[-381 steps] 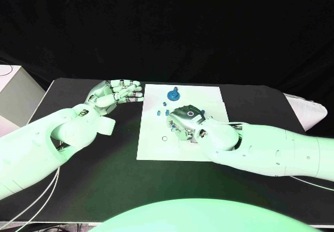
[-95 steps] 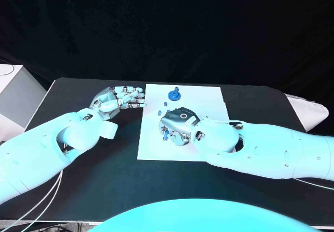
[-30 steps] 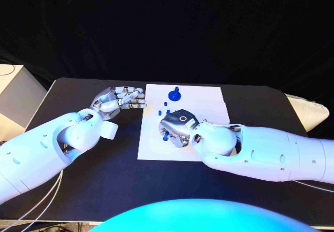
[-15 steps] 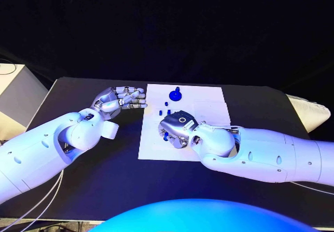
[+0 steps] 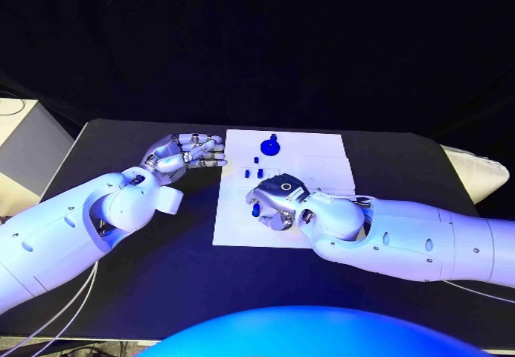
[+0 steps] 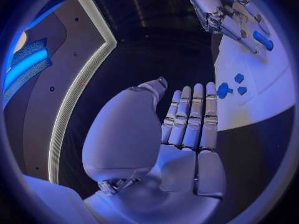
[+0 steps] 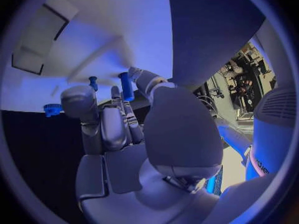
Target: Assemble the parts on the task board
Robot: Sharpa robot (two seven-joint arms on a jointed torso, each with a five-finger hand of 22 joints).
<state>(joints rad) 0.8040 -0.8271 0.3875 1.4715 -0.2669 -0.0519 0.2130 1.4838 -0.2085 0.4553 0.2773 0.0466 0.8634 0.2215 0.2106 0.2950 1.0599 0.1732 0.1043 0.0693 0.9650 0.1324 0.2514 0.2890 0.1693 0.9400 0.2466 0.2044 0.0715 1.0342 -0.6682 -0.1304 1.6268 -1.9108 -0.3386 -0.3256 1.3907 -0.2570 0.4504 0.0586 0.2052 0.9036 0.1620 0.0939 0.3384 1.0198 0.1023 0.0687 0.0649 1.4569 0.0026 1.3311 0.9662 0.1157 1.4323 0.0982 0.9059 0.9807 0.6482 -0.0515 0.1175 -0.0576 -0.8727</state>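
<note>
The white task board [image 5: 322, 160] lies in the middle of the black table. My right hand [image 5: 279, 201] hovers low over the board's near half and has let go of a blue peg [image 5: 255, 210]; the right wrist view shows the peg [image 7: 126, 86] upright between the fingertips. A blue gear-like part [image 5: 271, 146] stands at the board's far end, with small blue pieces [image 5: 253, 172] lying between it and my right hand. My left hand [image 5: 188, 152] is at the board's left edge, fingers straight and side by side, holding nothing. The left wrist view shows that hand [image 6: 187, 129] beside the board [image 6: 261, 92].
A pale box [image 5: 21, 149] stands off the table's far left corner. A white padded thing [image 5: 472, 171] lies past the right edge. Bare black tabletop [image 5: 161, 253] stretches near the board on both sides.
My right hand has drawn slightly toward the near side without the peg. The left hand has stayed at the board's edge.
</note>
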